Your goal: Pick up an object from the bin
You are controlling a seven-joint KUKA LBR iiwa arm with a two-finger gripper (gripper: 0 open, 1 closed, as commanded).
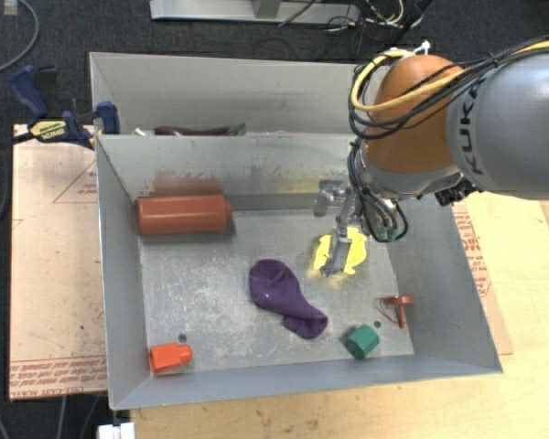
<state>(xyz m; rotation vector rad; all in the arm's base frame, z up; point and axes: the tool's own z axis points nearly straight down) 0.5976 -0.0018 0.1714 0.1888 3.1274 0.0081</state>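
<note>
1. The gripper point(336, 262) is down low in the grey bin point(210, 158), right of the middle, directly over a small yellow thing point(352, 256).
2. Whether its grip is open or closed, I cannot tell from here.
3. A limp purple thing point(284, 293) lies just left; a green block point(361, 340) and small red piece point(398, 307) lie nearer the front.

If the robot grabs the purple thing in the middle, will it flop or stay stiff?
The purple thing lies limp and wrinkled like an empty balloon, so it would probably droop from the grip. It looks thin, so it is likely light. Since it lies flat, a push should make it slide or bunch up rather than roll.
</note>
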